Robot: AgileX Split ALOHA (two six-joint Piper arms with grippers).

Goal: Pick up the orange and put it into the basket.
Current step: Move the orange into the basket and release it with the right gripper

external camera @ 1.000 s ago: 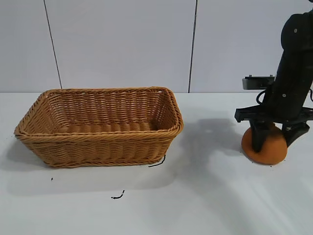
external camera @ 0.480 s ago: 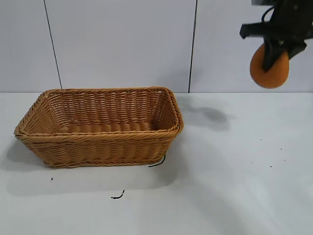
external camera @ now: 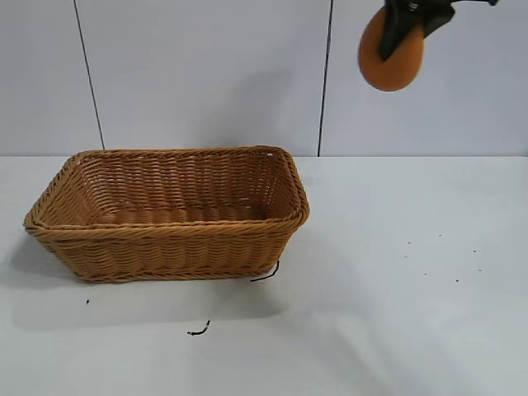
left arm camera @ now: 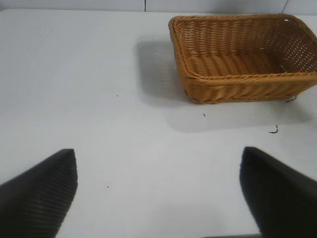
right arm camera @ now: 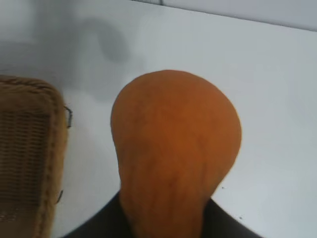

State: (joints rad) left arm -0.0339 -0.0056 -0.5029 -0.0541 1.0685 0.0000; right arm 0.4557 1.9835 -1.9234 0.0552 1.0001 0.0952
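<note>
Bench white w/ pale panel wall; basket center-left; right hand clamps orange upper right; left hand apart.

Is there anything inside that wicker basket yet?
Nothing shows in the basket; its woven floor looks bare, though the near wall hides a strip of it. The orange hangs high in the right claw, off to the basket's right.
</note>
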